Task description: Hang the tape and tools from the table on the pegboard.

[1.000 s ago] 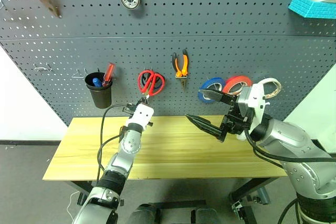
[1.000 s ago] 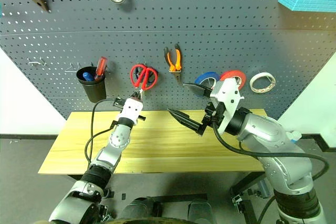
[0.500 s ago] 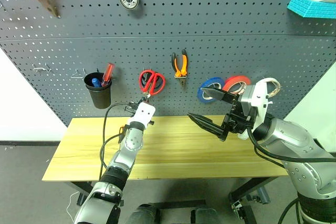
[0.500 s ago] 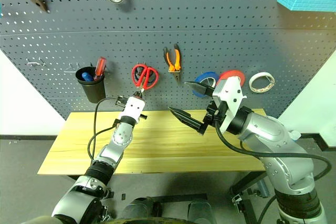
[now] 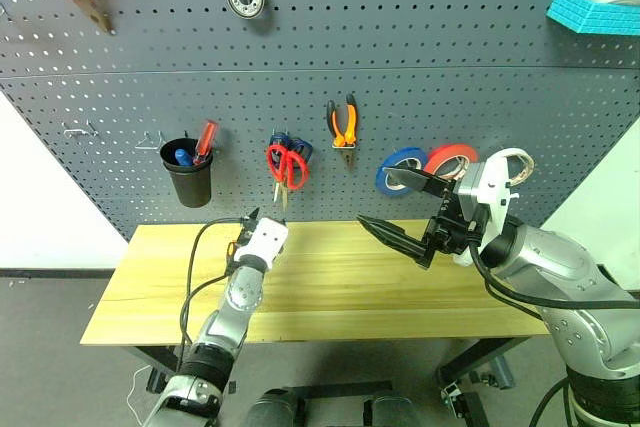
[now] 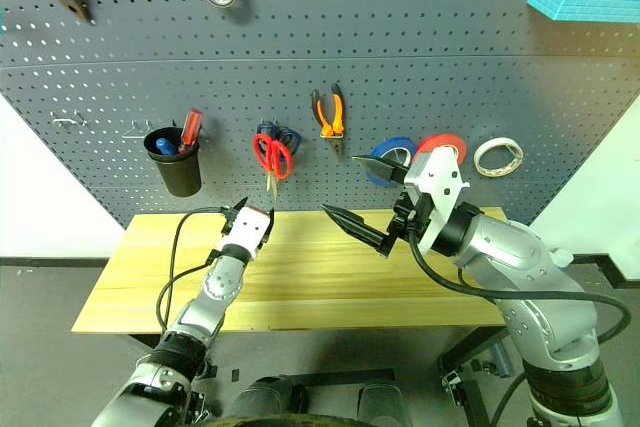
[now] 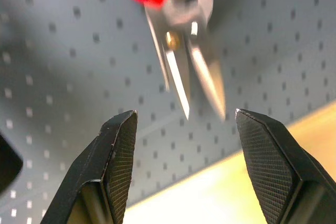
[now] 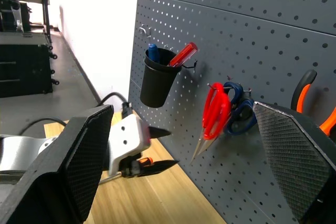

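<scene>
Red-handled scissors (image 5: 286, 163) hang on the dark grey pegboard (image 5: 420, 97) above the light wood counter (image 5: 330, 277). Just below them, the left gripper (image 7: 184, 150) has its jaws spread; the right gripper (image 5: 395, 209) gapes empty. A stray nudge could unhook the scissors.

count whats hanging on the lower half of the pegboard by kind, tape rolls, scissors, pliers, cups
Tape rolls: 3 – blue roll, red tape, whitish roll
Scissors: 2 – red-handled scissors, blue-handled scissors behind them
Pliers: 1 – orange-and-black pliers
Cups: 1 – black cup holding a red-handled screwdriver
Total: 7
</scene>
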`<state>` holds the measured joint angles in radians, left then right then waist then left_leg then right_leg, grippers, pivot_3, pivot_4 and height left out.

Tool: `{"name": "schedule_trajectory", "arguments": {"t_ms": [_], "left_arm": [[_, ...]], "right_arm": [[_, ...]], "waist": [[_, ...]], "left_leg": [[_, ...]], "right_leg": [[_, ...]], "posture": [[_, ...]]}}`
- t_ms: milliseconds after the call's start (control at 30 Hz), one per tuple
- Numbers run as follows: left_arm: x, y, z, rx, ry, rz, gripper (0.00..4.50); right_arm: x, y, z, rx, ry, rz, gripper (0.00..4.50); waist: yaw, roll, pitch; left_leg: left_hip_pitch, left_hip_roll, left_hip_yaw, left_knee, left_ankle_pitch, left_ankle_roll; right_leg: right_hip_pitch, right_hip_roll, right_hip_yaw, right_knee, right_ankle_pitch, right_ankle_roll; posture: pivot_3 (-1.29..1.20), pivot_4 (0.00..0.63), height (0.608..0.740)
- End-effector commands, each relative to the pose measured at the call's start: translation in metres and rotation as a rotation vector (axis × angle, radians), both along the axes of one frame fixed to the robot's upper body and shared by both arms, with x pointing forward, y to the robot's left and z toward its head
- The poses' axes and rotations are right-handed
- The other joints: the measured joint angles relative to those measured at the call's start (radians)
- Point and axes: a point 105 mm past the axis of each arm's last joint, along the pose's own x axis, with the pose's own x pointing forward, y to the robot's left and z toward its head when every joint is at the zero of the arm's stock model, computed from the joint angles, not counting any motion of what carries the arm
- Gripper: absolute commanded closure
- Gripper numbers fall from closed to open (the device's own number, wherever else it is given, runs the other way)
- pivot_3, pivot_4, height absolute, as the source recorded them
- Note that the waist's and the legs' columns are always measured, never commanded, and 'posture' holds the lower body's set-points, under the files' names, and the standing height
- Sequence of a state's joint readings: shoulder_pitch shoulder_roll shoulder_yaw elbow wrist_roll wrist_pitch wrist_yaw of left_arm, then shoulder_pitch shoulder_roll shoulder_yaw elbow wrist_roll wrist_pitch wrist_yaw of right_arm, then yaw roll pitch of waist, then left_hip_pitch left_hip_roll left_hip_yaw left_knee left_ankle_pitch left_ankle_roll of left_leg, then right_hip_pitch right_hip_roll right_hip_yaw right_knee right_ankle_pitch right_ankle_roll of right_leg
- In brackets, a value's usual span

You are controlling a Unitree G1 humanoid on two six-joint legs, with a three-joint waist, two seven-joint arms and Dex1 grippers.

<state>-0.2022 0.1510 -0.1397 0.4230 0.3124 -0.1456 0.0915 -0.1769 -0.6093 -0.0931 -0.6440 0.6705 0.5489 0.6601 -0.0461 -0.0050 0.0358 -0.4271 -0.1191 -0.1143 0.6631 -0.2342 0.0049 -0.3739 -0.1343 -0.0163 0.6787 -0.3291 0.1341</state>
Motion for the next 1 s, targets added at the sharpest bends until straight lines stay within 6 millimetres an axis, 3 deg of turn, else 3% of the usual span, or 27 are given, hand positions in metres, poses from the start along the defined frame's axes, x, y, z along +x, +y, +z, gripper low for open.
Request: {"name": "schedule_trajectory", "arguments": {"t_ms": [33, 300, 700, 1000], "left_arm": [[-0.004, 0.024, 0.004, -0.032, 0.052, 0.085, 1.40], [-0.009, 0.074, -0.020, -0.217, 0.350, 0.415, 1.40], [0.009, 0.084, -0.045, -0.478, 0.614, 0.584, 1.40], [0.015, 0.093, -0.054, -0.506, 0.682, 0.594, 1.40]], "right_arm": [[0.000, 0.000, 0.011, 0.002, -0.061, 0.004, 0.00], [0.004, 0.000, 0.006, -0.007, -0.059, 0.003, 0.00], [0.004, -0.002, 0.004, -0.030, -0.050, -0.005, 0.00], [0.001, -0.005, 0.002, -0.045, -0.036, -0.012, 0.00]], "waist": [[0.001, 0.000, 0.000], [0.005, 0.000, 0.000], [0.001, -0.001, 0.000], [0.001, -0.002, 0.000]], "left_leg": [[0.000, 0.000, 0.000, 0.000, 0.000, 0.000], [0.000, 0.000, 0.000, 0.001, 0.000, 0.000], [0.000, 0.000, 0.000, 0.001, 0.000, 0.000], [0.000, 0.000, 0.000, 0.001, 0.000, 0.000]], "right_leg": [[0.000, 0.000, 0.000, 0.000, 0.000, 0.000], [0.000, 0.000, 0.000, 0.002, 0.000, 0.000], [0.000, 0.000, 0.000, 0.002, 0.000, 0.000], [0.000, 0.000, 0.000, 0.002, 0.000, 0.000]], "posture": [[-0.13, 0.000, 0.681], [-0.12, 0.000, 0.681], [-0.14, 0.000, 0.681], [-0.16, 0.000, 0.681]]}}
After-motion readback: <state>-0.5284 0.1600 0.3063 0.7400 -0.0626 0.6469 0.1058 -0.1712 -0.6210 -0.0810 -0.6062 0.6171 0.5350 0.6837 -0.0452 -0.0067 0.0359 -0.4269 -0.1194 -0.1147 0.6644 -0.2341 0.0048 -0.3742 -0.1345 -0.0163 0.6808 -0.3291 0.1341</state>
